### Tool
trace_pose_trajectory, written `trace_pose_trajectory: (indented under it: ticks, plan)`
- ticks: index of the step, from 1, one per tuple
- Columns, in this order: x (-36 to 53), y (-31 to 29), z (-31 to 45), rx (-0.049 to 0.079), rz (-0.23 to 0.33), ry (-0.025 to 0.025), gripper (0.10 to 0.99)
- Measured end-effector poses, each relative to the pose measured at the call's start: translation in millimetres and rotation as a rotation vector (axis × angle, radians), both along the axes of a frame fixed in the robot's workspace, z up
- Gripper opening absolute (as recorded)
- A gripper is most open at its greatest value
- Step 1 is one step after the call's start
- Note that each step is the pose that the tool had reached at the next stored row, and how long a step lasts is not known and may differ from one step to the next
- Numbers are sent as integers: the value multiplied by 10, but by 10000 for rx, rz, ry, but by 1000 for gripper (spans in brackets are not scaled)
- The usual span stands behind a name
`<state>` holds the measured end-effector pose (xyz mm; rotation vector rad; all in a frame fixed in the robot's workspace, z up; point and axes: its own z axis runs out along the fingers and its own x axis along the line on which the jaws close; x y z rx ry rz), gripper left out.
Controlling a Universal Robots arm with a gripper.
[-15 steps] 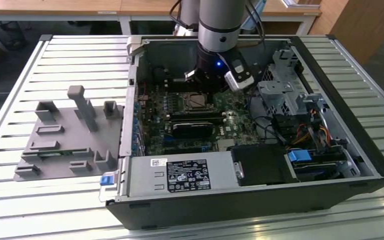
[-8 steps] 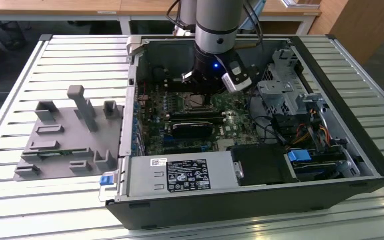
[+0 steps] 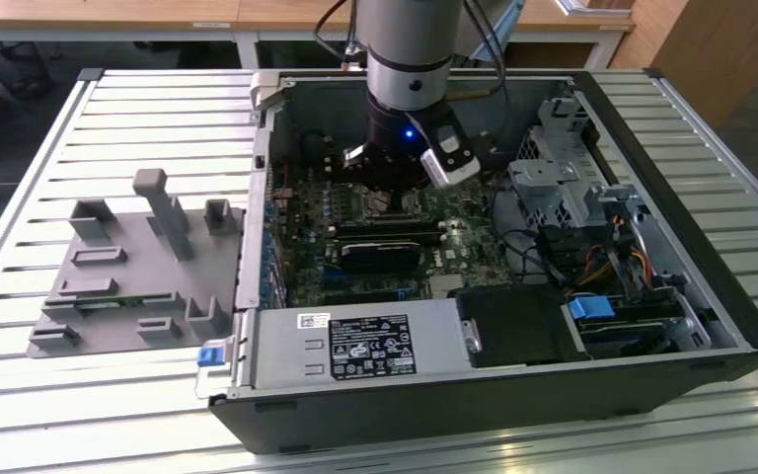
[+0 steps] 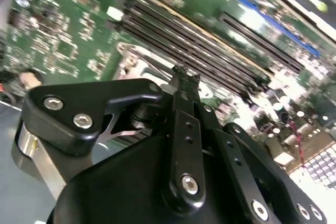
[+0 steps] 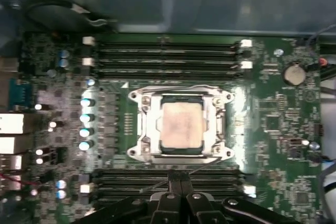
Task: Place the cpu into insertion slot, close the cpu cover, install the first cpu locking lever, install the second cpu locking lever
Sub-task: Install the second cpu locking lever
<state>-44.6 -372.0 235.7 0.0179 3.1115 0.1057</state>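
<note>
The cpu (image 5: 181, 124), a pale square chip, lies flat in the insertion slot (image 5: 181, 98) on the green board. The cpu cover (image 5: 147, 125), a silver frame, is down around it, and the chip's face shows through its window. In the first wrist view my gripper (image 5: 181, 174) is shut with nothing in it, its tips just off the edge of the cover. A thin metal lever rod (image 5: 202, 167) slants past that edge close to the fingertips. In the second wrist view the gripper (image 4: 184, 73) hangs over a corner of the silver frame (image 4: 132, 61). The exterior view has the gripper (image 3: 399, 193) low inside the open computer case.
Long black memory slots (image 5: 168, 56) run along both sides of the socket. The case walls (image 3: 695, 296), a drive cage (image 3: 551, 188) and a power supply (image 3: 352, 346) hem in the board. A grey fixture block (image 3: 129, 267) sits on the slatted table at the exterior view's left.
</note>
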Motion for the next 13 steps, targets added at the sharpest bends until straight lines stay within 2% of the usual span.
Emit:
trace_pose_trajectory:
  ticks: [3, 7, 11, 13]
  plan:
    - [-55, 0, -26, -2, 11, 1, 106]
    - [-77, -1, -96, 19, 25, 1, 106]
    - [-88, -5, -140, 137, 25, 2, 106]
    - [-105, -18, -149, 270, 25, 1, 106]
